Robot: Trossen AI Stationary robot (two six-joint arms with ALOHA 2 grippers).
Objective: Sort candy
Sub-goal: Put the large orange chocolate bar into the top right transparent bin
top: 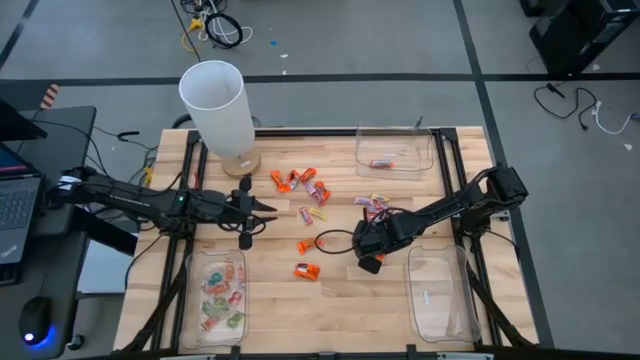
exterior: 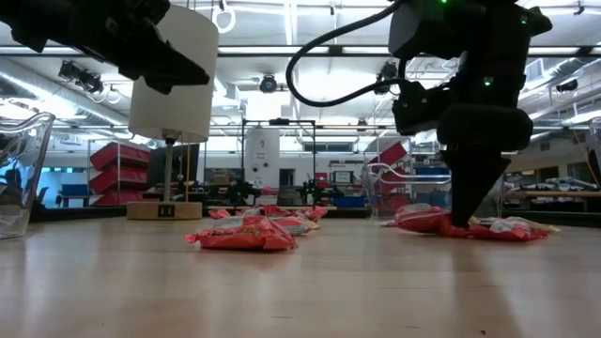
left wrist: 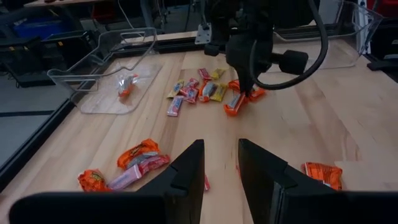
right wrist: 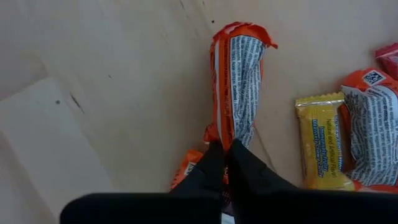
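Candy [top: 305, 183] lies mostly loose on the table [top: 340, 300]; we see some in the trays [top: 215, 292] already, so lots is left. Our right gripper [right wrist: 225, 149] pinches an orange sweet [right wrist: 239, 81] mid-table. Our left gripper [left wrist: 221, 163] moves, fingers apart, holding nothing.

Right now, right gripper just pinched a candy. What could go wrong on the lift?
1. The right gripper is shut on only the end of the orange candy; the wrapper may slip out.
2. Another orange piece lies against the fingers and could drag along.
3. The yellow candy sits close and may get nudged.
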